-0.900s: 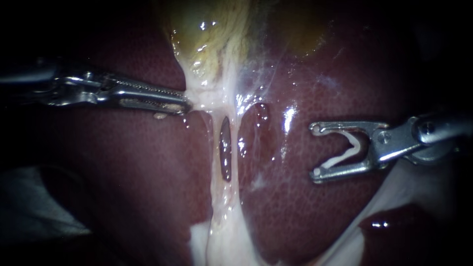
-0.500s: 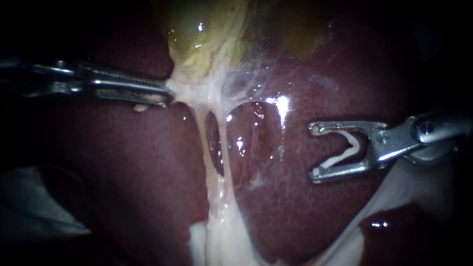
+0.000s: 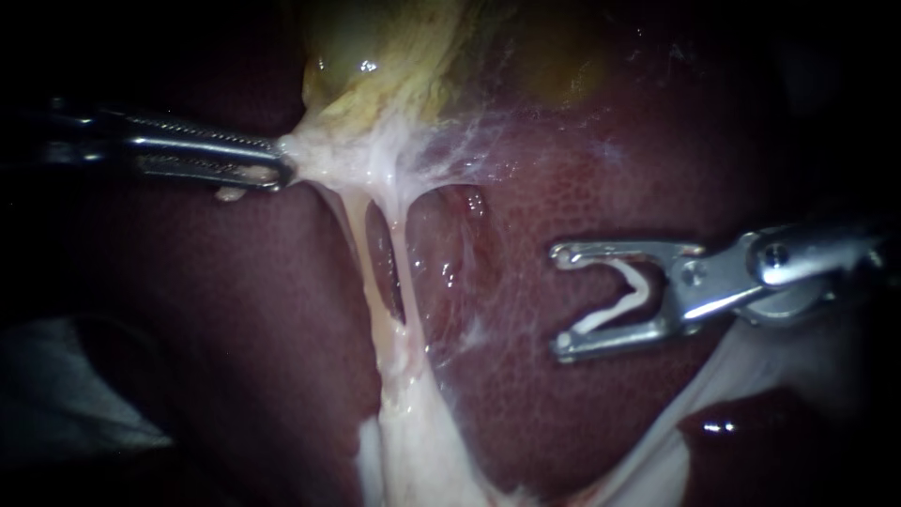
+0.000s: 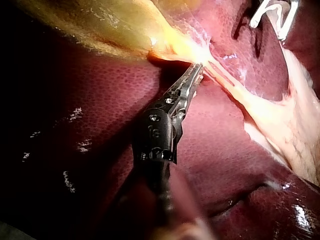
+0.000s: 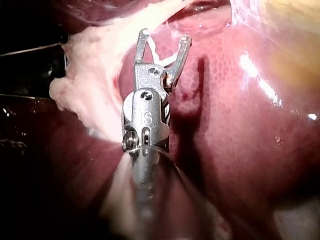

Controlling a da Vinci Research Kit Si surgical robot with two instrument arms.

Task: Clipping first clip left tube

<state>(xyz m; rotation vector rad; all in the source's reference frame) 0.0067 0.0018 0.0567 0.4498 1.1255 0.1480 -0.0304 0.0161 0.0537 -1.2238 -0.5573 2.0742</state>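
My right instrument (image 3: 561,302) hovers over the liver (image 3: 526,413), its wide-set jaws cradling a white clip (image 3: 624,296), mouth facing left. My left instrument (image 3: 282,174) is clenched on pale tissue (image 3: 314,160) under the gallbladder (image 3: 375,56), holding it taut. The left tube (image 3: 361,268) runs far-to-near, well left of the clip and beyond the right tube (image 3: 402,272), so the jaws probably have to pass that strand to reach it.
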